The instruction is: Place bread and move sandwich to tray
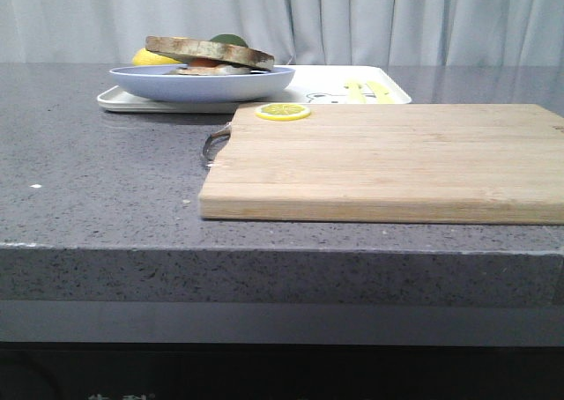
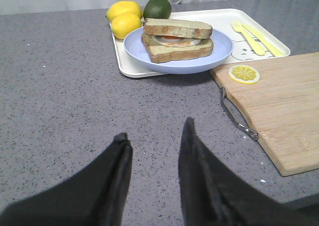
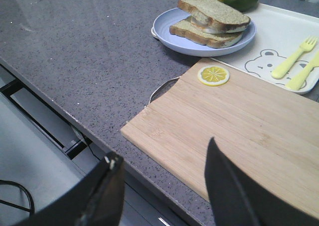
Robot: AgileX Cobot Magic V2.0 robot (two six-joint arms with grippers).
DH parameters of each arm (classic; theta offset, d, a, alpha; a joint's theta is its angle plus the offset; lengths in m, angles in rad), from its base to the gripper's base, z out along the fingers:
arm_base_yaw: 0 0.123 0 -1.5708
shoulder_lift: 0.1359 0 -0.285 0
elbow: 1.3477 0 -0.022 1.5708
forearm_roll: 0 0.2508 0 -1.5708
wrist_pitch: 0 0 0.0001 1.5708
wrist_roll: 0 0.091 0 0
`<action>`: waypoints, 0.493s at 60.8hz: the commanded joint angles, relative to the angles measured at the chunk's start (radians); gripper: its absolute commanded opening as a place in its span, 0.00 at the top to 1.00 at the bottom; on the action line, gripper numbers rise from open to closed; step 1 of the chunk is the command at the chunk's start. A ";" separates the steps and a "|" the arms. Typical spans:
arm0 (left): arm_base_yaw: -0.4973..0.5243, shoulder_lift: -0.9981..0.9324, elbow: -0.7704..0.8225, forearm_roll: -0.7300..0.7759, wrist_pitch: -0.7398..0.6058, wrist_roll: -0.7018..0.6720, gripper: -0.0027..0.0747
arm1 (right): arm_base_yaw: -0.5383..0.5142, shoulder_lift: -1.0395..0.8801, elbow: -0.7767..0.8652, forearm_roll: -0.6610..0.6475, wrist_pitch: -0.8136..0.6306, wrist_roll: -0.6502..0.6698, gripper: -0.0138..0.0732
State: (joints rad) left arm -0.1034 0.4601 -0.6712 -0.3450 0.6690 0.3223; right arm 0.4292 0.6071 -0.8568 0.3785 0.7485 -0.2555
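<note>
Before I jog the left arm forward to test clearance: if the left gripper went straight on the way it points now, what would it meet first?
Probably the pale-blue plate holding the sandwich, on the tray. The open left gripper has only bare countertop before that, though depth and height are hard to judge.

The sandwich (image 1: 210, 54) sits on the tray (image 1: 388, 87), behind the cutting board (image 1: 388, 158).

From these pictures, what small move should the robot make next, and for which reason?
Probably none beyond keeping both arms back: the sandwich is closed with its top slice on, and its plate already sits on the tray. The left gripper and right gripper are open, hold nothing, and are well away from it.
</note>
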 commanded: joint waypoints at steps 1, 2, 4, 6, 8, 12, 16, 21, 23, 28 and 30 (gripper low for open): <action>-0.008 0.005 -0.027 -0.001 -0.085 0.001 0.73 | -0.005 0.001 -0.026 0.021 -0.067 -0.014 0.51; -0.008 0.005 -0.027 0.002 -0.085 0.001 0.76 | -0.005 0.001 -0.026 0.021 -0.066 -0.014 0.54; -0.008 0.005 -0.027 0.006 -0.085 0.001 0.81 | -0.005 0.001 -0.026 0.021 -0.063 -0.014 0.61; -0.008 0.005 -0.027 0.009 -0.085 0.001 0.86 | -0.005 0.001 -0.026 0.021 -0.059 -0.014 0.69; -0.008 0.005 -0.027 0.012 -0.085 0.001 0.91 | -0.005 0.001 -0.026 0.021 -0.056 -0.014 0.77; -0.008 0.005 -0.027 0.018 -0.085 0.001 0.99 | -0.005 0.001 -0.026 0.021 -0.053 -0.014 0.89; -0.008 0.005 -0.027 0.026 -0.097 0.001 0.99 | -0.005 0.001 -0.026 0.021 -0.052 -0.014 0.91; -0.008 0.005 -0.027 0.028 -0.108 0.001 0.99 | -0.005 0.001 -0.026 0.021 -0.055 -0.014 0.92; -0.008 0.005 -0.027 0.028 -0.108 0.001 0.99 | -0.005 0.001 -0.026 0.022 -0.055 -0.014 0.92; -0.008 0.005 -0.027 0.028 -0.108 0.001 0.99 | -0.005 0.001 -0.026 0.022 -0.052 -0.014 0.92; -0.008 0.005 -0.027 0.028 -0.108 0.001 0.99 | -0.005 0.001 -0.026 0.022 -0.052 -0.014 0.92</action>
State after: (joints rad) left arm -0.1034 0.4601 -0.6712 -0.3039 0.6414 0.3223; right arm 0.4292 0.6071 -0.8568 0.3791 0.7562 -0.2555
